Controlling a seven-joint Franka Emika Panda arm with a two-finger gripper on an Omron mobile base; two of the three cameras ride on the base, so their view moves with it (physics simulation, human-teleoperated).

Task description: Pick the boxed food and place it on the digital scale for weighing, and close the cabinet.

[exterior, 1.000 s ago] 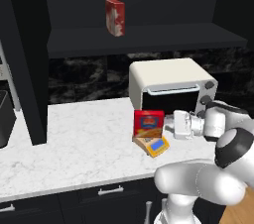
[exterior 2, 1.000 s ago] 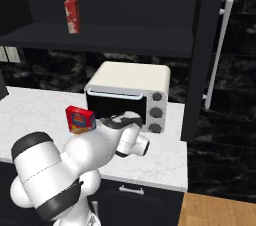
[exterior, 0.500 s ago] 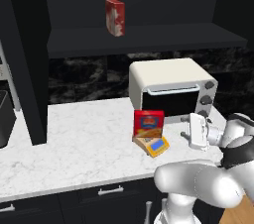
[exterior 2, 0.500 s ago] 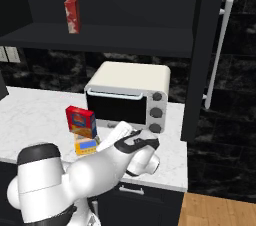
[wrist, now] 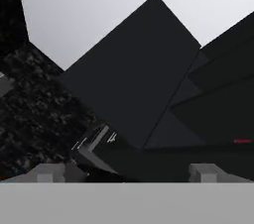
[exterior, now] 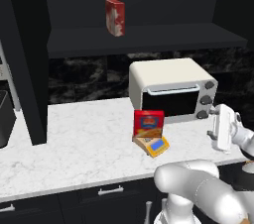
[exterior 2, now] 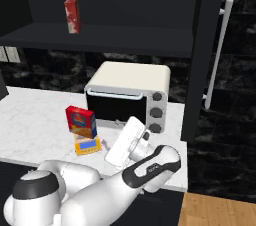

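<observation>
The boxed food (exterior: 149, 123) (exterior 2: 81, 121), red-fronted with an orange picture, stands upright on the small orange-tan digital scale (exterior: 153, 145) (exterior 2: 87, 145) in front of the toaster oven. My gripper (exterior: 221, 119) (exterior 2: 131, 126) (wrist: 126, 173) hovers to the right of the box, well apart from it, open and empty. In the hand view its fingertips (wrist: 49, 173) stand wide apart and it looks up at the black cabinet (wrist: 134, 84). The cabinet's right door (exterior 2: 200, 55) with its silver bar handle (exterior 2: 218, 52) stands open, as does the left door (exterior: 25, 54).
A cream toaster oven (exterior: 171, 89) (exterior 2: 130, 95) sits on the white marble counter (exterior: 74, 148) behind the scale. A red-and-white mottled carton (exterior: 115, 17) (exterior 2: 71, 15) stands on the cabinet's inner shelf (exterior: 149, 37). Black drawers (exterior: 99, 193) run below the counter.
My gripper has drawn away from the box's right side and swung rightward and up. The boxed food stays standing on the scale.
</observation>
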